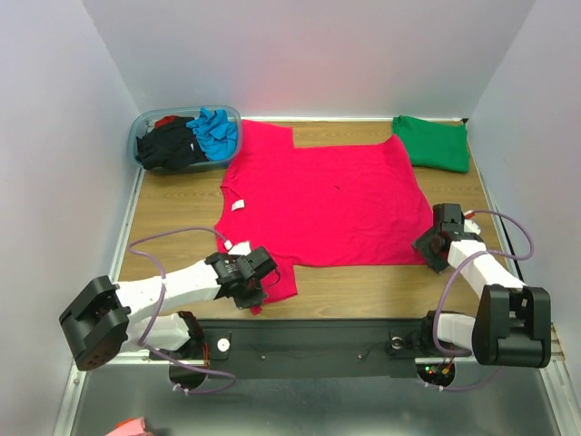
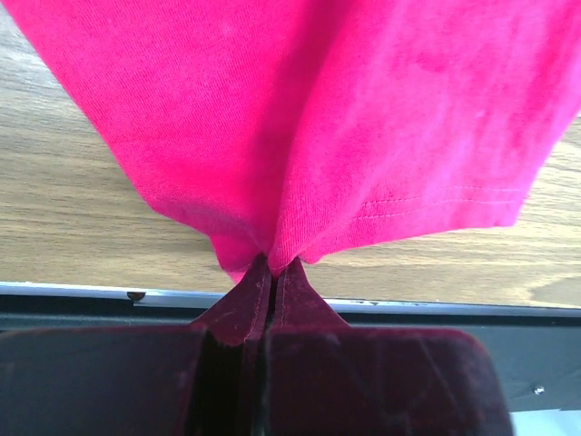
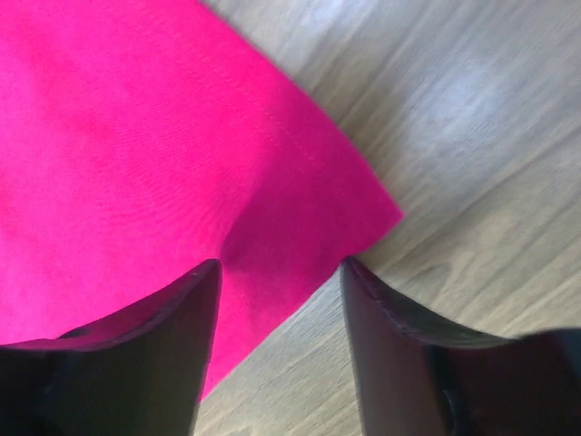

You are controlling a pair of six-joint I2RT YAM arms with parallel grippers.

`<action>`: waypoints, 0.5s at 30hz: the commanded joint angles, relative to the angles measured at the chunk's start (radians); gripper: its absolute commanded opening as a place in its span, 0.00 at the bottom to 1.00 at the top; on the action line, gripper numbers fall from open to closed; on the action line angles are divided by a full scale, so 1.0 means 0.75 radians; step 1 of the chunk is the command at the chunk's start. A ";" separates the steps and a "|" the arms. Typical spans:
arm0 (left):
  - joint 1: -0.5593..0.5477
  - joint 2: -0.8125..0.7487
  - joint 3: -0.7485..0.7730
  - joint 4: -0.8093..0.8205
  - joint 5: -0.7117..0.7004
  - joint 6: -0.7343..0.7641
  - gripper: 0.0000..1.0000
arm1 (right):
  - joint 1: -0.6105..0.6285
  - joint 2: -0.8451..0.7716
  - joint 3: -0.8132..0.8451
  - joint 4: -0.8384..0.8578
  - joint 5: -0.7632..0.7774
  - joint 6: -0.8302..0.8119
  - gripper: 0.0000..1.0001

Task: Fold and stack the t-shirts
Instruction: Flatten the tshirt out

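The magenta-red t-shirt point(image 1: 327, 195) lies spread flat across the middle of the table, its white neck label point(image 1: 238, 206) to the left. My left gripper point(image 1: 257, 289) is shut on the near sleeve's edge, and the cloth point(image 2: 300, 118) bunches at its fingertips. My right gripper point(image 1: 428, 243) is open over the shirt's near right corner point(image 3: 345, 218), one finger over cloth and one over bare wood. A folded green shirt point(image 1: 434, 143) lies at the far right. Black point(image 1: 169, 145) and turquoise-blue point(image 1: 215, 132) shirts sit in the tub.
The translucent bluish plastic tub point(image 1: 145, 123) stands at the far left corner. White walls close in the table on three sides. A metal rail point(image 2: 408, 307) runs along the table's near edge, close behind my left gripper.
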 commanded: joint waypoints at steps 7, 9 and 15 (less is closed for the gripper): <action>-0.006 -0.074 0.073 -0.073 -0.132 0.039 0.00 | -0.009 0.006 -0.042 0.177 0.027 0.010 0.28; -0.004 -0.074 0.099 -0.069 -0.140 0.064 0.00 | -0.009 0.012 -0.030 0.188 0.013 -0.008 0.24; -0.004 -0.023 0.208 -0.030 -0.161 0.143 0.00 | -0.009 0.030 0.000 0.216 -0.103 -0.076 0.04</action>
